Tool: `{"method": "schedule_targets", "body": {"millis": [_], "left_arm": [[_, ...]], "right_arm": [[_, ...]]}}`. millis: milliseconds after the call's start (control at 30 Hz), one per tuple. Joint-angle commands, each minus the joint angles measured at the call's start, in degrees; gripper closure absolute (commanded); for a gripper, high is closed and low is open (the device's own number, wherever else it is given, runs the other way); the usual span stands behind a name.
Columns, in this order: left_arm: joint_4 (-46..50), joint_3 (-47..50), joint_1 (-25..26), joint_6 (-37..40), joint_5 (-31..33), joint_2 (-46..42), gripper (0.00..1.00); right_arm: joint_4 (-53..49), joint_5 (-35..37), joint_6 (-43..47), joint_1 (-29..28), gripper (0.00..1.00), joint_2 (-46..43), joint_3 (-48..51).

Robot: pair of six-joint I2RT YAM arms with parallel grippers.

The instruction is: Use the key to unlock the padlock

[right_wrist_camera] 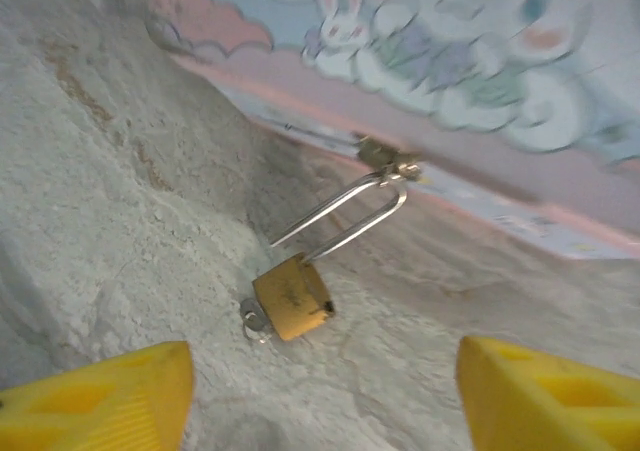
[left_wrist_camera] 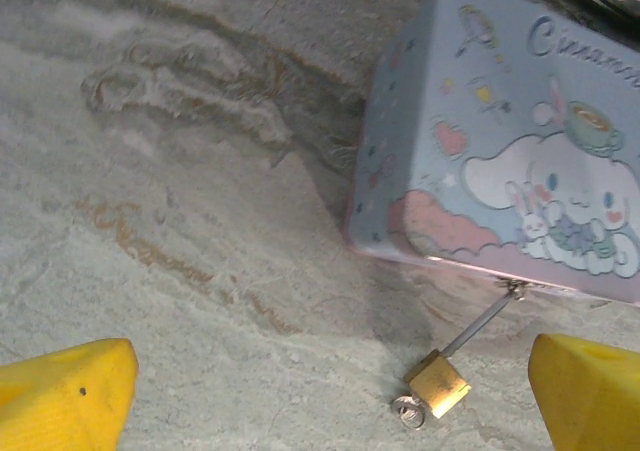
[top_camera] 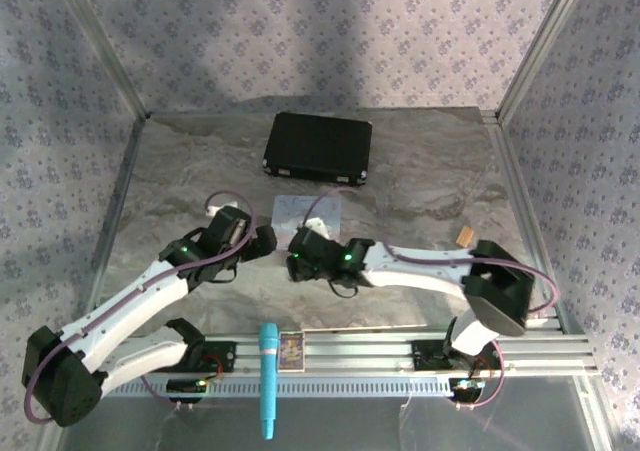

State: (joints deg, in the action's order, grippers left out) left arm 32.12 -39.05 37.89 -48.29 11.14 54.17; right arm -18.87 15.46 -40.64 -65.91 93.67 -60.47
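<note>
Hooked onto the pastel tin [right_wrist_camera: 450,81], a stiff padlock [right_wrist_camera: 292,309] rests on the tabletop [right_wrist_camera: 100,221], the tiny, likely slippery key [right_wrist_camera: 254,320] in its base best pinched by its head; left claw [left_wrist_camera: 330,396] and right claw [right_wrist_camera: 325,401] gape empty.

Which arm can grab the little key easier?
Probably the right: the padlock and key lie nearly centred before the right pincer; for the left pincer they sit off to one side.

The brass padlock [right_wrist_camera: 292,296] lies flat, its long silvery shackle hooked through the tin's clasp [right_wrist_camera: 385,156], one leg seemingly free of the body. The tiny silvery key [right_wrist_camera: 253,319] touches its bottom end.
</note>
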Motion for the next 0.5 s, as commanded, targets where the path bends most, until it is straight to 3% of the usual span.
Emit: {"method": "schedule_targets", "body": {"millis": [0, 233, 467], "left_arm": [[-1.8, 2.9, -1.1, -3.0, -2.6, -2.6, 0.00], [-1.7, 7.2, -1.9, -5.8, -2.2, -8.2, 0.00], [-2.1, 8.0, -2.2, -6.4, -2.2, -7.5, 0.00]], "right_arm": [[-0.2, 3.0, -1.7, -1.7, 0.36, 5.7, -4.0], [-3.3, 4.8, -4.4, -2.8, 0.39, 13.4, -9.3], [-3.5, 4.9, -5.3, -2.2, 0.39, 17.7, -10.9]]}}
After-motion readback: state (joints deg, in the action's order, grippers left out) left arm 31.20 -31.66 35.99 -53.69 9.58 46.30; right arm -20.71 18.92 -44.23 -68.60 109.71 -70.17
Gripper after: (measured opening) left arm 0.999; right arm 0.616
